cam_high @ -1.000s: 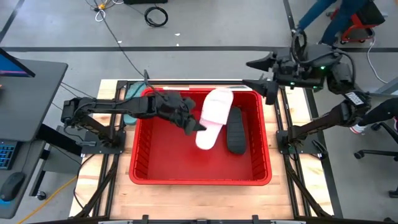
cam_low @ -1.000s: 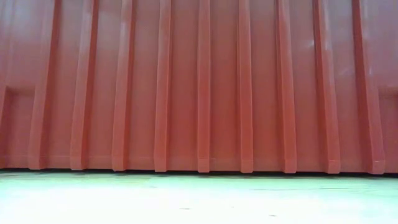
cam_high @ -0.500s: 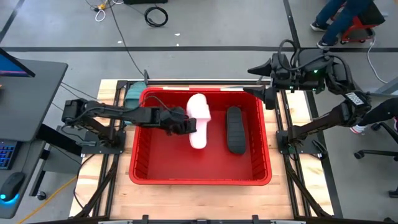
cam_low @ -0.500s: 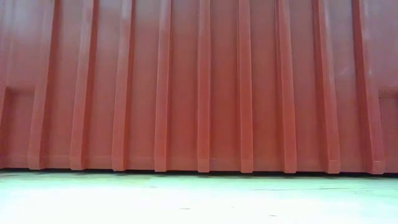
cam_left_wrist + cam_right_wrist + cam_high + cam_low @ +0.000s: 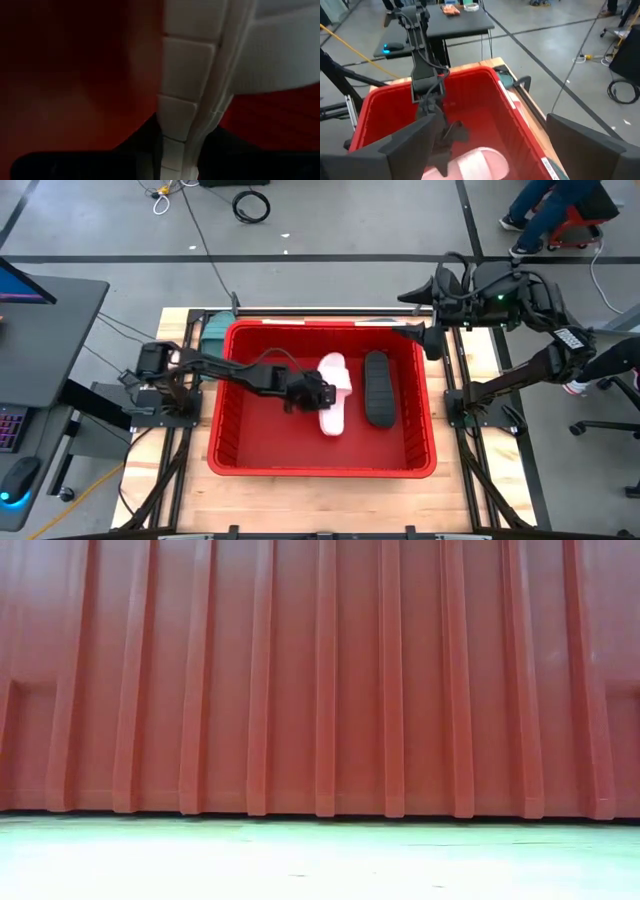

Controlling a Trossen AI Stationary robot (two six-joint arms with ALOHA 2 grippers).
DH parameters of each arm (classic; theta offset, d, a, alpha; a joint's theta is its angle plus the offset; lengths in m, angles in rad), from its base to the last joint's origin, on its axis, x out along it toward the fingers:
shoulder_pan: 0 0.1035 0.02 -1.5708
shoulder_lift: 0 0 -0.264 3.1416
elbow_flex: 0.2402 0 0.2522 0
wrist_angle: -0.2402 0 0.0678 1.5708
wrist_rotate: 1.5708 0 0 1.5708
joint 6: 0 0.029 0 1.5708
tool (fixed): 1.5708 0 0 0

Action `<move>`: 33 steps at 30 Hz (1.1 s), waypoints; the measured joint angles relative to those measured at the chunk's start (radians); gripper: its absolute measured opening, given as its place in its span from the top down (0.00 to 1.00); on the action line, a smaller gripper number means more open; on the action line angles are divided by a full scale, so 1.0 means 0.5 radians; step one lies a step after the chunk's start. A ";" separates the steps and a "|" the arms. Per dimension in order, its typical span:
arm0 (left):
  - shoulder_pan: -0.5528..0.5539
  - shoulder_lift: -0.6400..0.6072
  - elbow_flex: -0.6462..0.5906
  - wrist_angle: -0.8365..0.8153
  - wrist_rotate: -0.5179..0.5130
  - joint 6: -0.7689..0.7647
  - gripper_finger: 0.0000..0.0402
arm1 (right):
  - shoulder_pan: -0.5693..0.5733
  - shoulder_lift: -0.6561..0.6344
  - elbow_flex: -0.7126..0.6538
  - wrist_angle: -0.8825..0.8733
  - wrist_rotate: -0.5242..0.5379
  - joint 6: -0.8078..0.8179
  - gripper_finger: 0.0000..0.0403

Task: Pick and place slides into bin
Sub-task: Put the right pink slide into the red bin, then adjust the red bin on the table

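Observation:
The red bin (image 5: 225, 430) fills the table's middle; the low view shows only its ribbed outer wall (image 5: 320, 680). Inside it, my left gripper (image 5: 318, 392) is shut on a white slide (image 5: 334, 395), which stands turned on its side. A black slide (image 5: 377, 388) lies sole up on the bin floor just to the right of it. A teal slide (image 5: 211, 330) rests on the table outside the bin's far left corner. My right gripper (image 5: 425, 322) hangs open, high over the bin's far right corner, touching nothing. My left gripper pinches the white slide's sole (image 5: 176, 127) between its two fingers, one finger (image 5: 142, 145) on the treaded underside and the other on the footbed side. The fingers slant down from the table's left. Whether the slide touches the bin floor I cannot tell.
The right wrist view shows my left arm (image 5: 426, 82) reaching into the bin over its left wall. Metal frames (image 5: 470, 395) stand at both sides of the table. A desk (image 5: 45, 340) is at the left, and a person (image 5: 545, 210) moves on the floor beyond the far right.
My left gripper has gone down into the bin and a little toward the near edge, rolling its wrist. The white slide has come down with it and turned onto its side. My right gripper has tipped slightly downward.

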 joint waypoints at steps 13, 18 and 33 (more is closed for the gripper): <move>0.100 0.161 -0.003 0.134 0.161 0.017 0.70 | 0.001 -0.008 0.000 -0.187 0.001 0.064 0.05; 0.072 0.166 -0.003 0.105 0.206 -0.003 0.60 | -0.001 -0.008 0.000 -0.201 0.000 0.065 0.04; 0.089 -0.056 -0.002 -0.219 0.339 0.221 0.37 | -0.001 -0.007 0.000 -0.249 0.001 0.174 0.04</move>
